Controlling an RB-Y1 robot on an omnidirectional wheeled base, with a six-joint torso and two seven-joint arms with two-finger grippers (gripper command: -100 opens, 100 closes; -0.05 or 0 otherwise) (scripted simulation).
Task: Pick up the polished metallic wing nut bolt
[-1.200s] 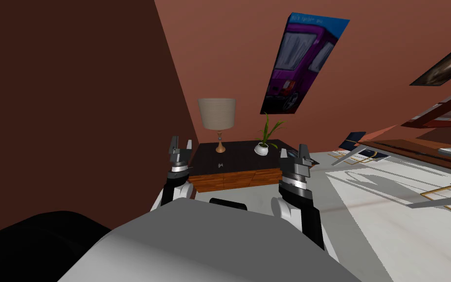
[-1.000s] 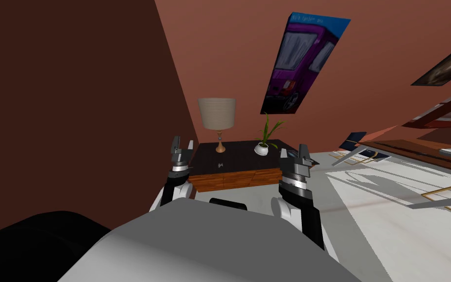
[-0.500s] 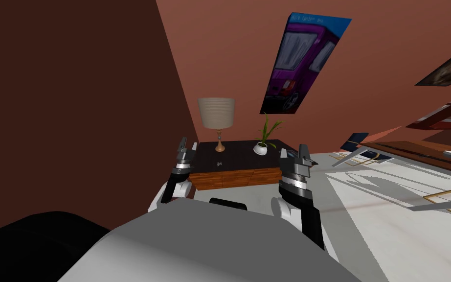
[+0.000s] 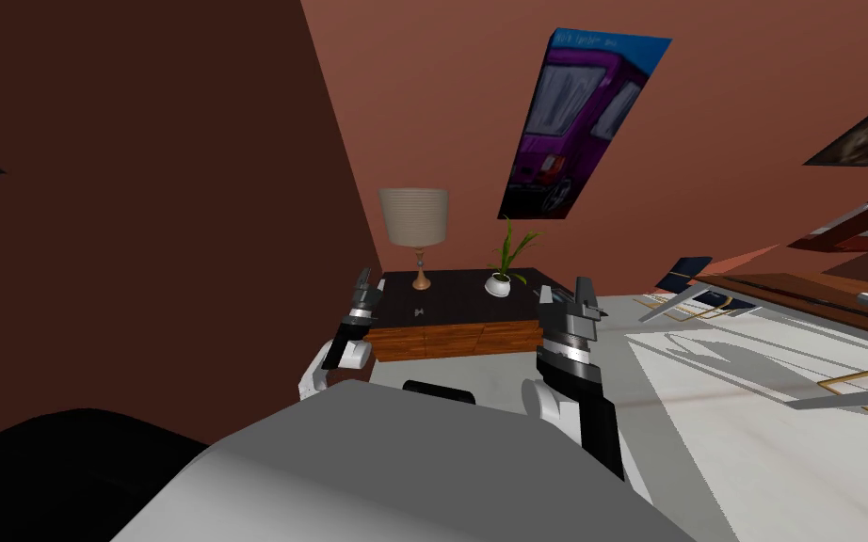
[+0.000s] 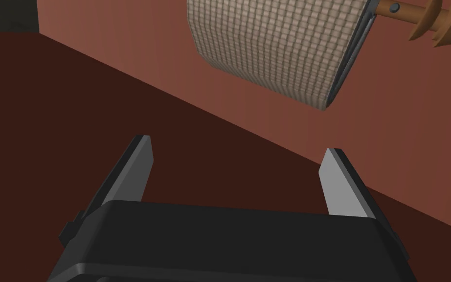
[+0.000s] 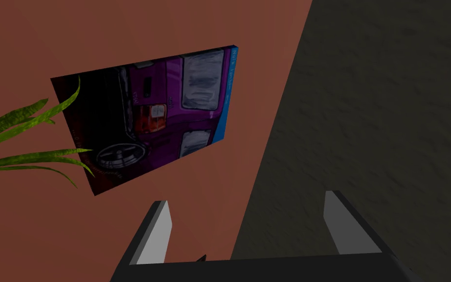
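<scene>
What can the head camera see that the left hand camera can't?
Head view, not the left wrist view: the dark table, the tiny bolt lying on it, the plant, the purple van painting and the right gripper. Left wrist view, not the head view: the little woven squares on the lamp shade, and the wide gap between the left fingers. Both: the lamp, the left gripper and the reddish-brown wall.
</scene>
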